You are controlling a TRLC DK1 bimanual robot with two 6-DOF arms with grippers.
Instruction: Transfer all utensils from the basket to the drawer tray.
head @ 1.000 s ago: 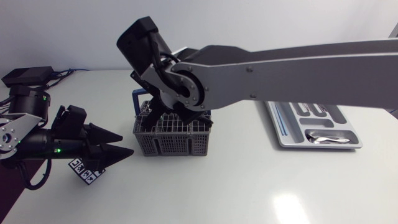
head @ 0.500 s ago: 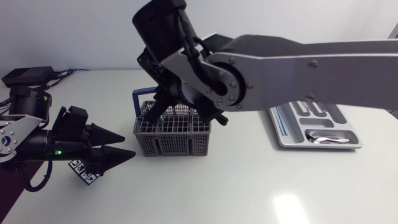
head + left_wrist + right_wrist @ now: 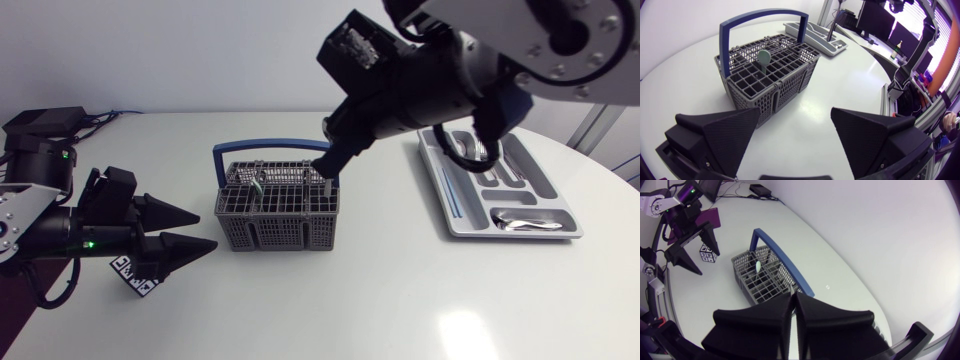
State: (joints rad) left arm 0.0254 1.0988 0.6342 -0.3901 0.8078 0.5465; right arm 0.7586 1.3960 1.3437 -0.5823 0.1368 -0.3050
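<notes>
1. Left claw [image 3: 203,232]: it lies low over the bench [image 3: 400,300] with its fingers spread wide and nothing between them. The tips point toward the basket [image 3: 275,228] and stand clear of its wall. A marker cube [image 3: 135,275] lies just beside it. Keep this arm parked. Bring it in only to steady the basket if the basket lifts or slides.

2. Basket: it stands upright at mid-bench with its blue handle [image 3: 262,147] arched over the grid. A green-headed utensil [image 3: 763,56] stands in one cell, so the transfer is judged unfinished.

3. Right claw [image 3: 794,296]: it hangs over the basket corner nearest the tray, with its fingers drawn to a narrow slit. The views do not show whether a utensil is pinched there, so confirm the grip before travelling.
   - If a utensil is held, raise it straight up until its lower end clears both grid and handle. A sideways pull inside a cell would likely tip the basket.
   - If nothing is held, reopen the claw and descend on one stem only.

4. Drawer tray [image 3: 470,222]: it lies well apart from the basket on the right arm's side. A silver piece [image 3: 528,225] rests in the compartment at its near end. Align the utensil with a compartment's length, lower it close to the floor, then release.
</notes>
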